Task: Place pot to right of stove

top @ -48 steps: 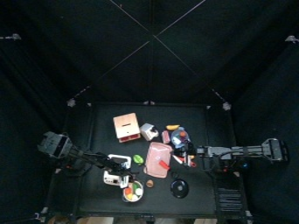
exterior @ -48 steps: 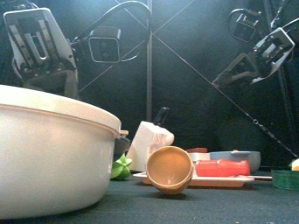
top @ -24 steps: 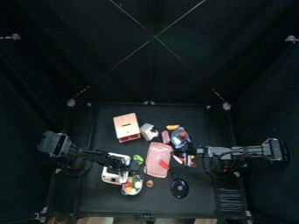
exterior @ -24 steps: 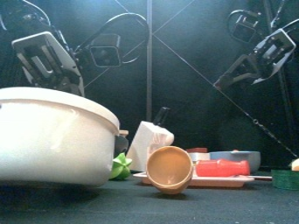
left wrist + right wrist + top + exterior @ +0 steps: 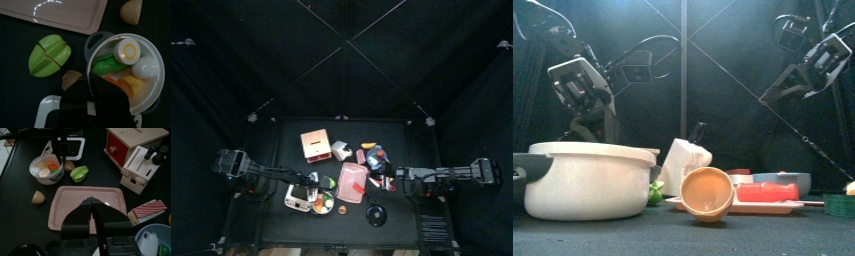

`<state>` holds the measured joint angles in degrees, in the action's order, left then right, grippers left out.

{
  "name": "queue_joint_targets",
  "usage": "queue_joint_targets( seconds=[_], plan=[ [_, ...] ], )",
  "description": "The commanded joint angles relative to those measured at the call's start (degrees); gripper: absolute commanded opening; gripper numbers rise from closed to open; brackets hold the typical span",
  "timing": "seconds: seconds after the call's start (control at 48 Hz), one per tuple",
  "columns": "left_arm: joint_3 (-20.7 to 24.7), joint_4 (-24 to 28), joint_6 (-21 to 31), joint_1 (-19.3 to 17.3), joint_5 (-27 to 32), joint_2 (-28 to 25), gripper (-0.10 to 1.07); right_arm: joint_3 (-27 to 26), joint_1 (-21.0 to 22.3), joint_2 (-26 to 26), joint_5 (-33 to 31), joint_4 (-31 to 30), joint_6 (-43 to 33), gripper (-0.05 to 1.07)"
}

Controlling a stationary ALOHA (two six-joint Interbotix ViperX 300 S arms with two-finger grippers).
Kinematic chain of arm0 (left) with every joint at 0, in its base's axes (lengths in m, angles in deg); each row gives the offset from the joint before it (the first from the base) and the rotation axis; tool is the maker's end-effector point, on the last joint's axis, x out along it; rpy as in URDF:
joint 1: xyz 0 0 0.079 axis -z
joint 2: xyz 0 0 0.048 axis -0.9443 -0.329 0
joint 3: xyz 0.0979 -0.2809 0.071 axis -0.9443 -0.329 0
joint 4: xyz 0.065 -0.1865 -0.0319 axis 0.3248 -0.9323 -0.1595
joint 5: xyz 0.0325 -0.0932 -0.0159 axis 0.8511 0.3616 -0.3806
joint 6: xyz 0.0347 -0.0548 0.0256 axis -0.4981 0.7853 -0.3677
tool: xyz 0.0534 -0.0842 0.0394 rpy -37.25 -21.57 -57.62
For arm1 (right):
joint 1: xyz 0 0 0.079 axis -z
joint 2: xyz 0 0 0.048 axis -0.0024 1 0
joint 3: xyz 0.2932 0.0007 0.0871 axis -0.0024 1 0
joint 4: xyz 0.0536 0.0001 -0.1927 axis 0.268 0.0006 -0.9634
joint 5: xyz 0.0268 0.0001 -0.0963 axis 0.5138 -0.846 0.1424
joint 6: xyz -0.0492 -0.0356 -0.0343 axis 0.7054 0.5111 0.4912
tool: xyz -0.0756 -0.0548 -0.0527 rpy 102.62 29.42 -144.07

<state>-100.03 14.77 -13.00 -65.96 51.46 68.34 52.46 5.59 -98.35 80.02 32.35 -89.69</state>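
pot (image 5: pixel 591 180) is sitting nearest the front edge, left of the pink tray (image 5: pixel 760 207), just right of the stove (image 5: pixel 299 203) | left gripper (image 5: pixel 93 95) is hovering over its rim, jaws clenched, grasping nothing | right gripper (image 5: pixel 93 213) is hanging clenched above the tray.

Dim black pen; glare on pot (image 5: pixel 591 180) rim; wrist views blurred near pincers
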Motion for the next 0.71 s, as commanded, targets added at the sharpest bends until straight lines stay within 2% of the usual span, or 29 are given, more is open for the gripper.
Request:
queue_joint_targets(
  seconds=[0.0,0.146,0.458,0.688],
  plan=[
    [1.1,0.4,-0.1,0.3,0.1,1.3,0.37,-0.6,0.0,-0.3,0.2,0.1,0.0,0.01],
    [1.2,0.2,-0.1,0.6,0.0,1.2,0.45,-0.8,0.0,-0.2,0.3,-0.1,0.2,0.01],
    [1.4,0.1,-0.1,0.6,-0.4,1.2,0.75,-0.4,-0.2,-0.3,0.2,0.0,0.0,0.01],
    [1.6,1.2,-0.1,0.7,-1.1,3.0,0.81,-0.4,-0.2,-0.2,0.0,-0.1,0.0,0.01]
  ],
)
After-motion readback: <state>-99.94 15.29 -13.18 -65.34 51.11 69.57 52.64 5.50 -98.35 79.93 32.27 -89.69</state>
